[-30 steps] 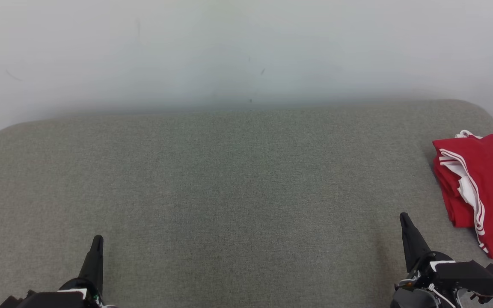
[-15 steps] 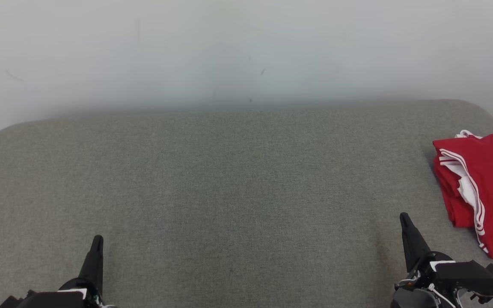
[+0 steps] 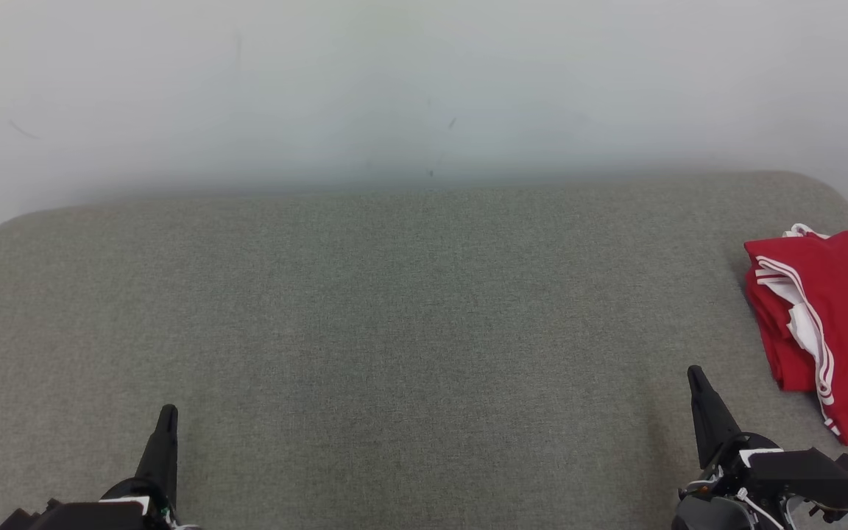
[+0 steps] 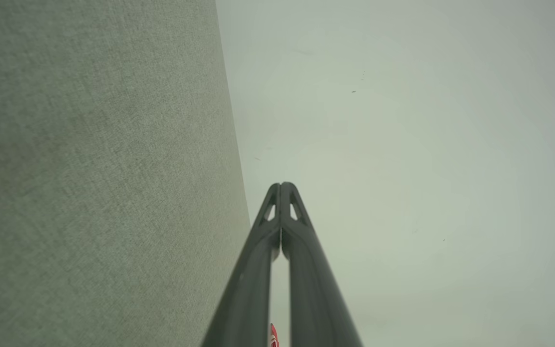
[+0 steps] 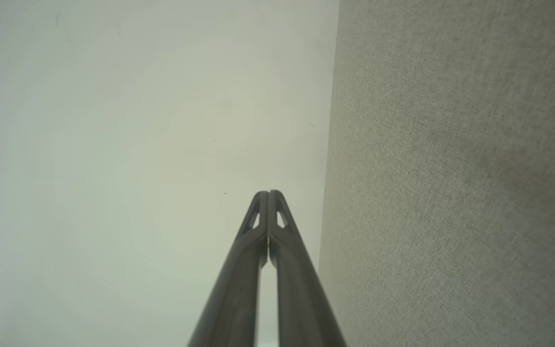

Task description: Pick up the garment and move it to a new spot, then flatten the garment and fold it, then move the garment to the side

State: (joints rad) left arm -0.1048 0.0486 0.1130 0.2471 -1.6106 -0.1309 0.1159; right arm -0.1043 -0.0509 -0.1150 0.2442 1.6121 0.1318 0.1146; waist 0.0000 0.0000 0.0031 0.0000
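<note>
The garment (image 3: 843, 316) is red with white stripes and lies folded at the far right of the grey fabric surface (image 3: 409, 324), partly cut off by the head view's edge. My right gripper (image 3: 695, 375) stands shut at the lower right, a short way left of the garment and apart from it. At the lower left my left gripper (image 3: 168, 412) is shut too, with nothing in it. In the wrist views the left gripper (image 4: 282, 185) and the right gripper (image 5: 268, 193) each show tips pressed together. A sliver of the red garment (image 4: 273, 336) peeks between the left fingers.
A pale wall (image 3: 424, 88) rises behind the surface's rounded far edge. The wide grey fabric stretches between the two grippers.
</note>
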